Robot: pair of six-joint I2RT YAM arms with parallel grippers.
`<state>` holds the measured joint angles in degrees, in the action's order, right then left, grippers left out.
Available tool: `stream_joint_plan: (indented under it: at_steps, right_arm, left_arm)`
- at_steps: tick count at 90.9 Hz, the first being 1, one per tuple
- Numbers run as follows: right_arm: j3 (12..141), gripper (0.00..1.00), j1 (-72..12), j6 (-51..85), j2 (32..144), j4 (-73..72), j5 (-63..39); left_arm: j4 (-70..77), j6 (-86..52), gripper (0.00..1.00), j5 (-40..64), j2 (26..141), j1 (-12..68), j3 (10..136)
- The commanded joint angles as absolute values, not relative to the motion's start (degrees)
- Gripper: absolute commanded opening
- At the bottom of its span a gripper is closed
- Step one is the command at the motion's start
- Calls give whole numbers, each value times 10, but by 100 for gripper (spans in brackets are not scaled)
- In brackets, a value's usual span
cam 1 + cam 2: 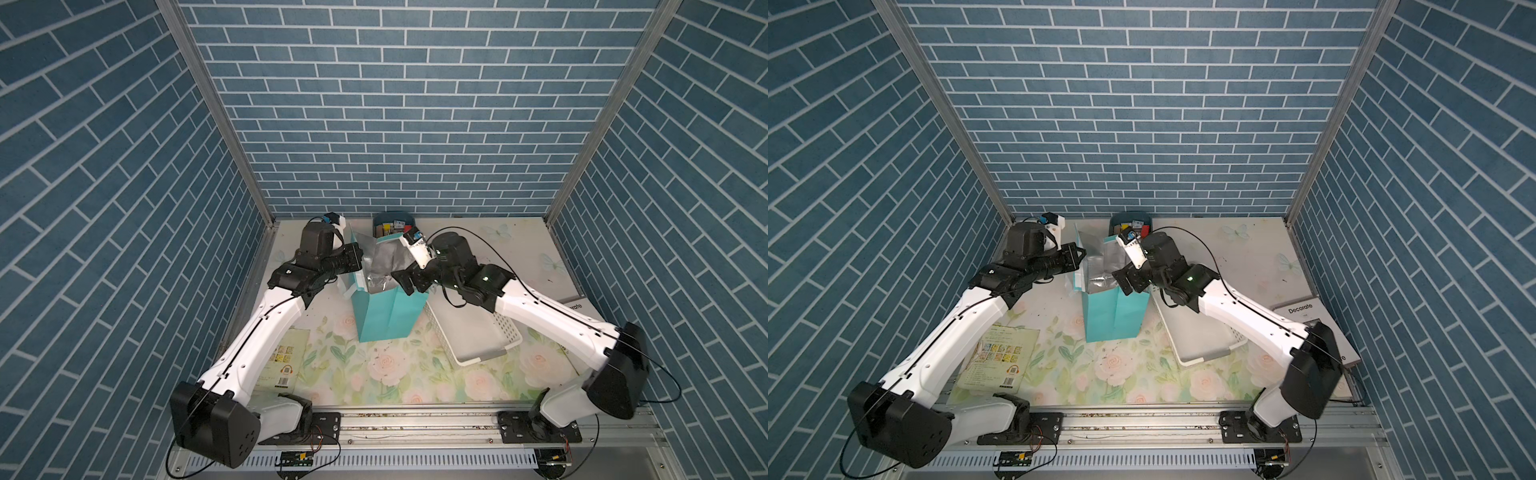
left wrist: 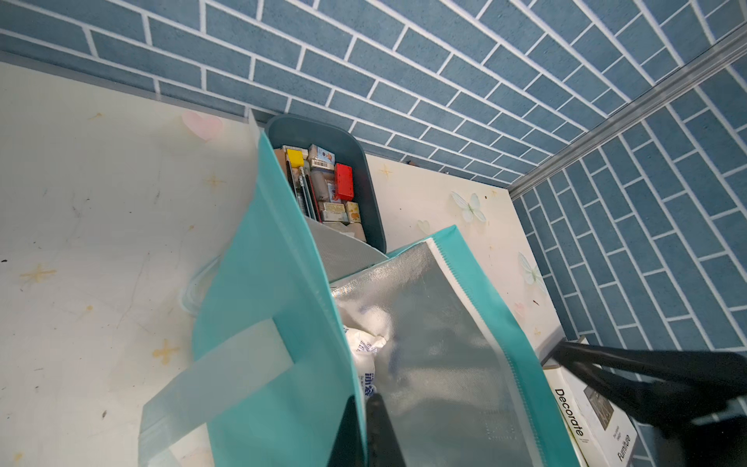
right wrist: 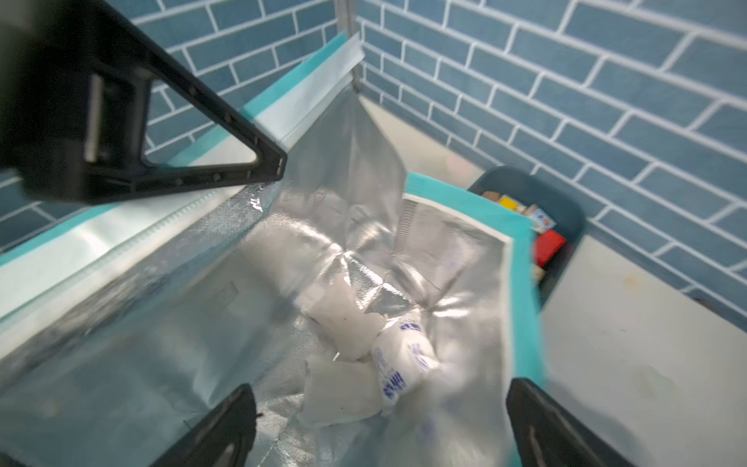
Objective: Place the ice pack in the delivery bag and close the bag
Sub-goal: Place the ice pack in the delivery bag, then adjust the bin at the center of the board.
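Spread wide, the right gripper is held just above the open mouth of the delivery bag, and nothing is seen between its jaws. The ice pack, a white pouch with blue print, is found at the bottom of the bag on the silver foil lining, free of both grippers. Other white pouch-like pieces are pressed against it; whether they belong to the same pack cannot be told. From the left wrist view the same pack is glimpsed deep inside.

The left gripper is pressed together on the bag's side wall near the rim, with one finger laid on the teal outside and the other against the foil inside. A white strap handle is seen hanging down the outer face below that grip.

In both top views the bag is shown standing upright near the middle of the floral table, flanked by the left gripper and the right gripper.

Just behind the bag, against the back wall, a dark blue bin is packed with small boxes. A white basket is set just beside the bag under the right arm. Farther out, a book marked "Decorate" is lying at the table's right edge, and a booklet is partly covered by the left arm.
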<state>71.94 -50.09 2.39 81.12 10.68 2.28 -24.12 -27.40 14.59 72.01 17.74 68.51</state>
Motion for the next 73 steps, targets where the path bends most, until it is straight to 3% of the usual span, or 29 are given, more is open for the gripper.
stream_joint_plan:
  at_steps: [1,8,13,22,30,37,55,73]
  right_arm:
    - [625,99,-485,74,711,-15,138]
    - [550,93,-452,120,649,-52,157]
    - [510,83,-419,153,626,-57,163]
    - [472,60,-370,185,633,-29,166]
    - [455,32,-354,191,675,-9,170]
    - [440,15,-350,193,715,-19,165]
    - [446,3,-308,210,821,-48,144]
    - [501,2,-274,224,922,-66,136]
  left_arm:
    - [-234,-267,0,134,719,171,681]
    - [-234,-267,0,132,717,170,680]
    - [-235,-268,0,131,717,170,681]
    - [-236,-268,0,132,715,168,683]
    - [-236,-270,0,132,715,164,682]
    - [-236,-270,0,133,714,163,681]
    - [-233,-271,0,137,716,162,679]
    - [-231,-271,0,142,713,162,677]
